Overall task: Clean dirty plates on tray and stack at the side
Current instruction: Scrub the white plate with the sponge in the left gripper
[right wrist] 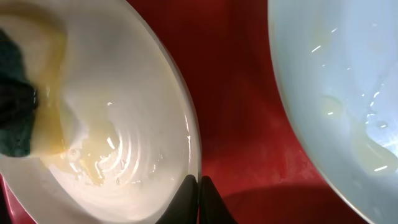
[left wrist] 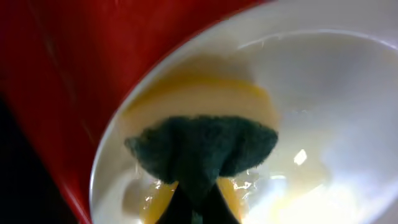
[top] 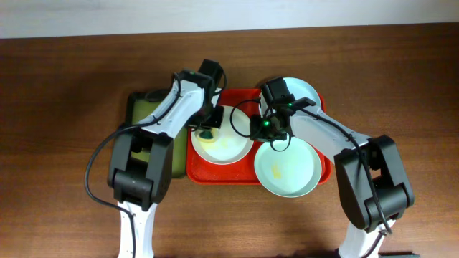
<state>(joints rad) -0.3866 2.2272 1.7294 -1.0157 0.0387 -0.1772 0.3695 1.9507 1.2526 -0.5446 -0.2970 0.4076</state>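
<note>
The red tray (top: 208, 174) holds three plates. The white plate (top: 233, 147) lies at its left, the pale green plate (top: 294, 172) at the front right, and the pale blue plate (top: 305, 89) at the back right. My left gripper (top: 206, 131) is shut on a dark green sponge (left wrist: 205, 146), pressed on the yellow smear (left wrist: 205, 99) in the white plate (left wrist: 336, 93). My right gripper (top: 257, 130) is shut on the white plate's right rim (right wrist: 193, 143); its fingertips (right wrist: 199, 182) pinch the edge. A pale bluish plate (right wrist: 336, 74) with a faint smear lies to the right.
A smaller dark green tray (top: 140, 115) sits left of the red tray, under my left arm. The brown wooden table (top: 64, 165) surrounds both trays. The pale green plate overhangs the red tray's front rim.
</note>
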